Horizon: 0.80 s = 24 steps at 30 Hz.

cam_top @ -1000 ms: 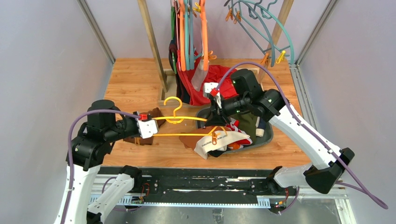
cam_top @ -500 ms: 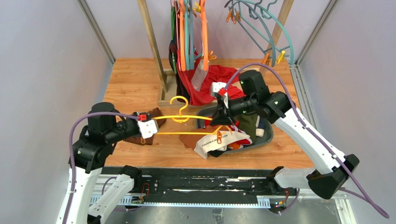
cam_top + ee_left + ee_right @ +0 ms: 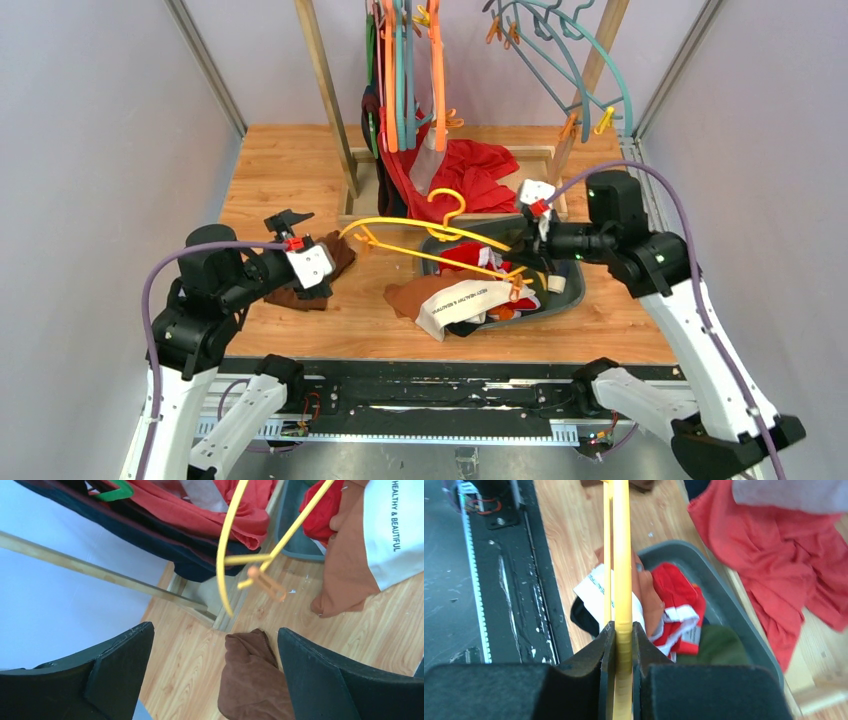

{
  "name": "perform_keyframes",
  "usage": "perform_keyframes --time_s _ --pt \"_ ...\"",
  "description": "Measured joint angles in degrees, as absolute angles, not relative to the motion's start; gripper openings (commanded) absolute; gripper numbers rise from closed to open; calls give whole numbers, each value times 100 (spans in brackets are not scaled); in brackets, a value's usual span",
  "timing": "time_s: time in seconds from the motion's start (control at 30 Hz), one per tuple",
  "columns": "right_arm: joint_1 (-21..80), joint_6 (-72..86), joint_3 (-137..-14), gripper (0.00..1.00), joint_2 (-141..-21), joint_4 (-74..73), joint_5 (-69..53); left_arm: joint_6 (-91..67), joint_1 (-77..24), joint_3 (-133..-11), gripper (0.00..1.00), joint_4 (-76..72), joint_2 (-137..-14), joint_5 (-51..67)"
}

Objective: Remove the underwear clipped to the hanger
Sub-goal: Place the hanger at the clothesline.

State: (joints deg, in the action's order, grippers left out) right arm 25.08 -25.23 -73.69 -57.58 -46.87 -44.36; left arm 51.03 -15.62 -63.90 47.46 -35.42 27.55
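Observation:
My right gripper [image 3: 533,247] [image 3: 623,628] is shut on the right end of the yellow hanger [image 3: 430,235] [image 3: 622,555]. The hanger slants over the grey bin [image 3: 572,288], and in the left wrist view its other end [image 3: 226,555] carries an orange clip [image 3: 267,582] with nothing in it. Brown underwear with a white waistband [image 3: 455,300] [image 3: 395,525] spills over the bin's front rim. Red underwear with white trim [image 3: 472,256] [image 3: 679,607] lies inside. A second orange clip [image 3: 515,290] hangs from the hanger above the pile; whether it bites cloth I cannot tell. My left gripper [image 3: 300,250] [image 3: 215,675] is open above a dark brown cloth [image 3: 255,680].
A wooden rack [image 3: 325,90] at the back holds orange hangers [image 3: 436,70] and teal hangers [image 3: 565,55]. A large red cloth [image 3: 470,175] drapes from it beside the bin. Dark cloth [image 3: 150,530] hangs under the red one. A black rail [image 3: 430,395] runs along the table's near edge.
My left gripper has opened and let go of the hanger's left end. The right arm has swung right and back, carrying the hanger with it, so the hook now sits over the bin's far edge.

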Motion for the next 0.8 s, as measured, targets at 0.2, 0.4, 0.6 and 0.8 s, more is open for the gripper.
perform_keyframes --time_s 0.2,0.4,0.6,0.8 --pt "2178 -2598 -7135 1 -4960 -5098 -3754 4862 -1562 -6187 98 4434 -3503 2486" --pt "1957 -2567 -6997 1 -4425 -5400 -2921 4722 -1562 -6086 98 4202 -3496 2311" --pt "1610 -2440 -6989 1 -4322 -5472 -2095 4694 -1562 -6066 98 4095 -3468 2298" --pt "1483 -2257 -7081 0 -4425 -5426 -1577 4689 -1562 -6062 98 4075 -3470 2294"
